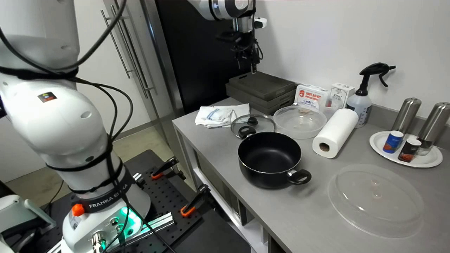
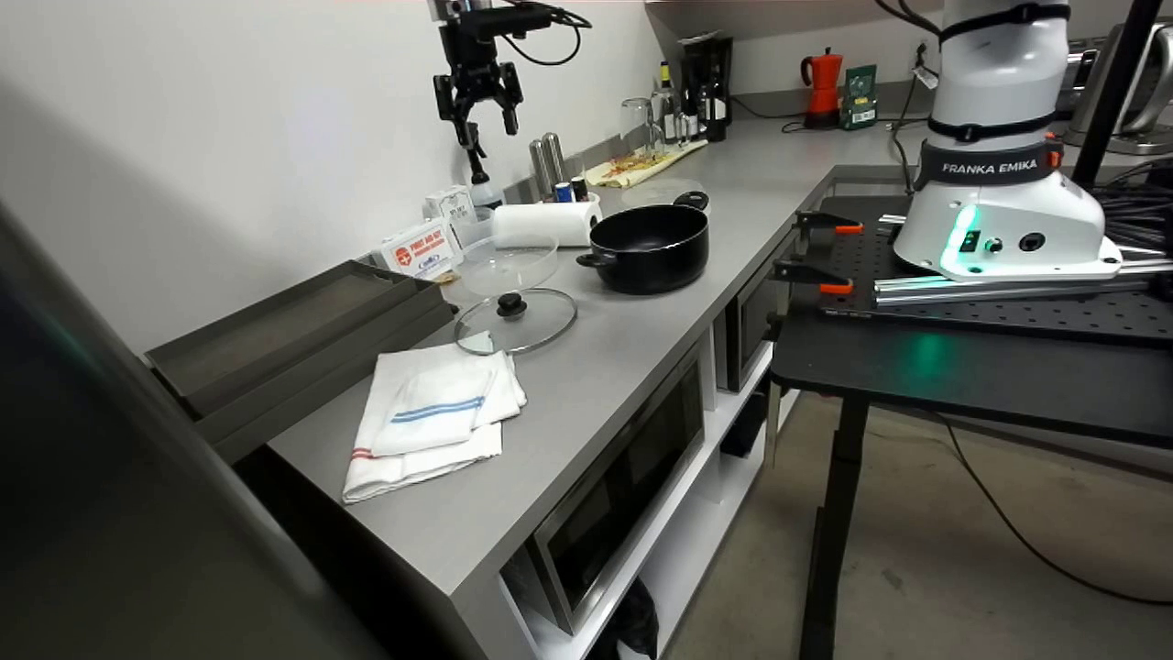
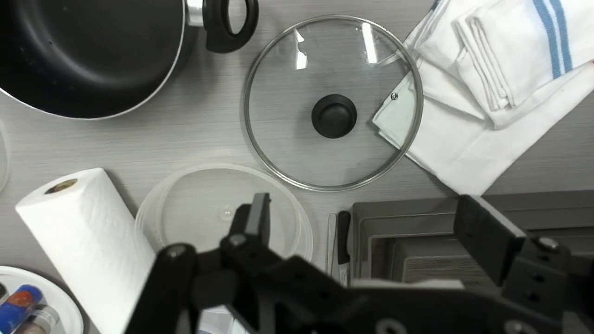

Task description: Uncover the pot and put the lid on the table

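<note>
Wrist view, looking down: the wide black pot (image 3: 93,51) stands uncovered at upper left, and the round glass lid (image 3: 334,104) lies right way up just beside it on the table (image 3: 195,134), its edge overlapping a corner of the folded white cloth (image 3: 519,79). The gripper (image 3: 364,213) is spread wide and holds nothing. In both exterior views it hangs well above the table, touching nothing. Both halves of the task look done, so the step in hand is probably just clearing away. Doing that well likely means rising straight up before swinging aside, jaws parted, with no dip toward the stacked trays (image 1: 263,86) below. The lid might slide on the cloth if nudged, so is best left alone.
</note>
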Controlling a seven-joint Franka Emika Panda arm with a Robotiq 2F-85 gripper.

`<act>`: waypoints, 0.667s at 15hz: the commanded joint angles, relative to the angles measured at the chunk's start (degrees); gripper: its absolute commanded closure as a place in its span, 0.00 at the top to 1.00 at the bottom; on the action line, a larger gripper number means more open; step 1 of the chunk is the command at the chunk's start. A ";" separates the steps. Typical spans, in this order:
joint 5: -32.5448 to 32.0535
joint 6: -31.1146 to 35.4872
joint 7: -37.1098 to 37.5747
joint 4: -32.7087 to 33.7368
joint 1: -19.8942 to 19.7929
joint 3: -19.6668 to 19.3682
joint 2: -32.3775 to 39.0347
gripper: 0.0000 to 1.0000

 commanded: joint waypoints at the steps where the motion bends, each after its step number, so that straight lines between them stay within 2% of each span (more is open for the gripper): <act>1: 2.40 7.08 -2.33 -14.14 -1.97 0.41 -10.23 1.00; 3: 3.74 11.54 -4.29 -20.29 -3.26 0.44 -14.16 1.00; 4: 1.39 6.73 -1.48 -11.97 -2.27 0.31 -8.19 1.00; 7: 2.11 9.77 -2.85 -17.86 -3.41 0.38 -12.19 1.00; 10: 2.14 10.06 -2.88 -18.79 -3.45 0.52 -12.95 1.00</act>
